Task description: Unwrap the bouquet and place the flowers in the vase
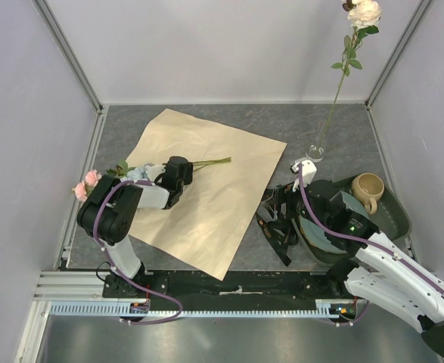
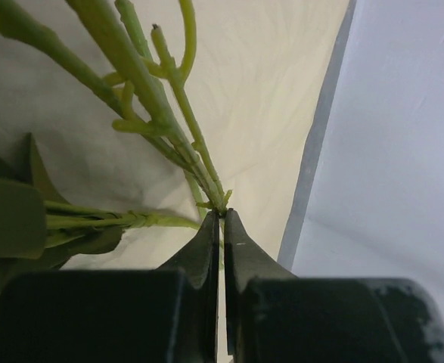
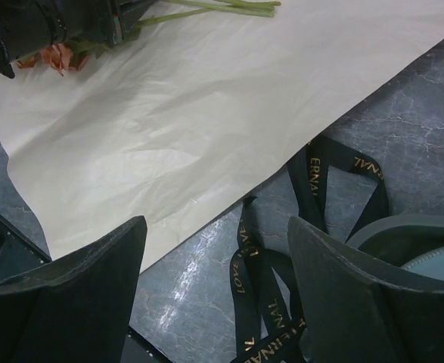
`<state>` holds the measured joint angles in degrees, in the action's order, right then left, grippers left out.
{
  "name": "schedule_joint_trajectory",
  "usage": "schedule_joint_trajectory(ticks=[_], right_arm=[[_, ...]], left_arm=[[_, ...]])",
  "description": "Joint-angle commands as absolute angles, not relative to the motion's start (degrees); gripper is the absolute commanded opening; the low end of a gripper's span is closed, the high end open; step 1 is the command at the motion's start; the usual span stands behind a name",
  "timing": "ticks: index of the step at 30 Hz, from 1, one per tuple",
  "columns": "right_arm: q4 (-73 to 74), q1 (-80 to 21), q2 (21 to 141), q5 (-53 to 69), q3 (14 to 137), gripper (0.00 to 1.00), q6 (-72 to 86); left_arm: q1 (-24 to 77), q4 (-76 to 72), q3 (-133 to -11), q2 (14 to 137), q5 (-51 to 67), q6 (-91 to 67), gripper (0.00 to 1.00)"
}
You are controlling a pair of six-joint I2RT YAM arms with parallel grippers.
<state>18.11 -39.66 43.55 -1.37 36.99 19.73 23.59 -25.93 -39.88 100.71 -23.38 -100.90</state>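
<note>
**A:** Where are the flowers (image 1: 210, 161)?

**B:** Most lie on the left part of the kraft paper (image 1: 206, 204), which is spread flat on the table (image 1: 343, 125). Their pink blooms (image 1: 87, 184) reach past its left edge and the stems point right. One cream rose (image 1: 365, 12) stands in the vase (image 1: 315, 151) at the far right, well apart from the rest.

**A:** And the left gripper (image 2: 222, 215)?

**B:** Its jaws are pressed together, pinching the thin green stems partway along, where they bunch.

**A:** The right gripper (image 3: 215, 227)?

**B:** Its jaws are spread wide and hold nothing. It hovers over the black ribbon (image 3: 243, 281) with gold lettering, which lies loose on the table just beside the paper's right edge.

**A:** Anything else nearby?

**B:** A beige mug (image 1: 368, 187) sits in a dark green bin (image 1: 402, 219), right of the ribbon and near the vase.
</note>
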Motion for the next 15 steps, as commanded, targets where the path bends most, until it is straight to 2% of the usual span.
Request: schedule_joint_trajectory(ticks=[1,7,15], right_arm=[[18.1,-39.99,43.33,-3.6,39.2,0.83,18.99],[18.72,-39.99,44.12,-5.8,40.16,0.83,18.98],[18.63,-39.99,50.7,-6.5,46.57,0.83,18.72]], left_arm=[[23.64,-31.63,-39.55,97.4,-22.95,-96.07,0.02],[23.91,-31.47,-38.5,89.58,-16.37,-92.12,0.02],[24.52,-27.26,-35.43,73.16,-5.11,-80.43,0.02]])
